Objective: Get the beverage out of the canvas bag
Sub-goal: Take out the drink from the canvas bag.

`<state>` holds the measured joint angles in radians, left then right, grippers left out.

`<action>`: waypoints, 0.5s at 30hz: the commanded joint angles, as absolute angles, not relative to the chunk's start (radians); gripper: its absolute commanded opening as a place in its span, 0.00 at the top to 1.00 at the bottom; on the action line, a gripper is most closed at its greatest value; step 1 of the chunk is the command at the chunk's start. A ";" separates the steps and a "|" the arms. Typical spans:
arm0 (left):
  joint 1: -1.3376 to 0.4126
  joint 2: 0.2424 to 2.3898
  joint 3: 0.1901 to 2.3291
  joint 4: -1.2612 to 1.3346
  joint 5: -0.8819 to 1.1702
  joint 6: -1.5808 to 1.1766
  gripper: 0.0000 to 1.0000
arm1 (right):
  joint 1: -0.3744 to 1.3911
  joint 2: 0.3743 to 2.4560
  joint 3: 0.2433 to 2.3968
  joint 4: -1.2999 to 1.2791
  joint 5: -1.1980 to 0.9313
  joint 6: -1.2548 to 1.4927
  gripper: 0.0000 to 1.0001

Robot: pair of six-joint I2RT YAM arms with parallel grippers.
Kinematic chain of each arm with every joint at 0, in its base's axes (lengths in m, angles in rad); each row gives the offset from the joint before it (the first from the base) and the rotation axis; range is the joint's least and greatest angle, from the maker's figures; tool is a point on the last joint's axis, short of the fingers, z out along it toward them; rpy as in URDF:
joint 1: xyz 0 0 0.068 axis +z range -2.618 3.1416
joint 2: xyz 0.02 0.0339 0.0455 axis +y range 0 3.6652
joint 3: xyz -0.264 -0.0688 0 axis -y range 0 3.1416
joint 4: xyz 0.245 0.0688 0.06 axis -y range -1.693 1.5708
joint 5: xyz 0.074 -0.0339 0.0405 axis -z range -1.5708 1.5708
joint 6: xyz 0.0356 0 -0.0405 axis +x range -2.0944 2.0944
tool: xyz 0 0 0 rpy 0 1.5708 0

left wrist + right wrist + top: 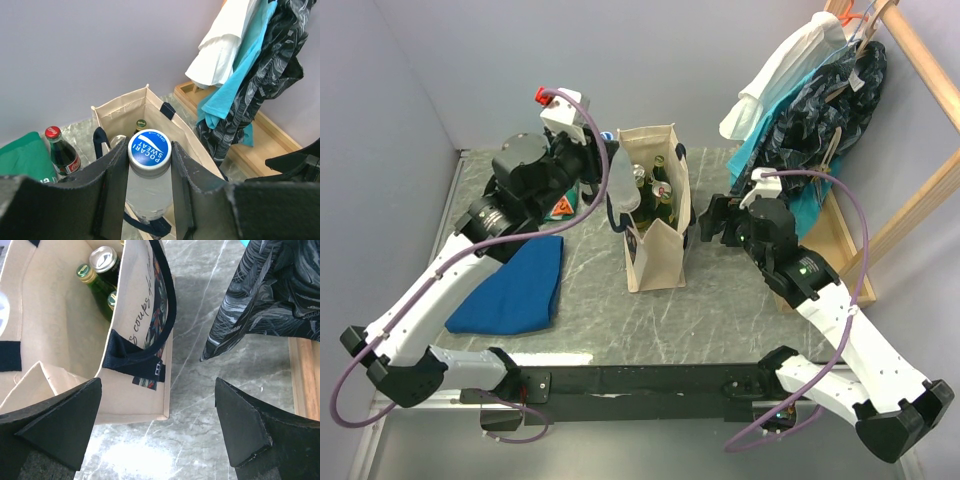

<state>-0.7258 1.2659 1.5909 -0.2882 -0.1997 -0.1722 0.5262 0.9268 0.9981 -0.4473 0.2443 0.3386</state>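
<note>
The cream canvas bag (658, 235) stands upright mid-table with dark handles. My left gripper (620, 192) is shut on the beverage, a clear Pocari Sweat bottle (148, 185) with a blue cap, gripped just under the cap. The bottle hangs upright over the bag's left rim (120, 107), its lower part level with the handle. More drinks remain inside: green bottles (94, 279) and a can (104, 258). My right gripper (157, 425) stands wide open just right of the bag's near corner (165, 412), touching nothing. In the top view it (710, 225) hovers beside the bag's right wall.
A blue cloth (510, 285) lies left of the bag. A cola bottle (61, 152) and a green cloth (22, 160) sit behind it on the left. Clothes (820, 90) hang on a wooden rack (840, 240) at the right, close to my right arm.
</note>
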 commanded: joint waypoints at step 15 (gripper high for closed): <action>-0.726 1.138 1.563 -0.080 -0.327 -0.132 0.99 | 0.529 0.917 1.005 -0.400 0.270 0.330 0.00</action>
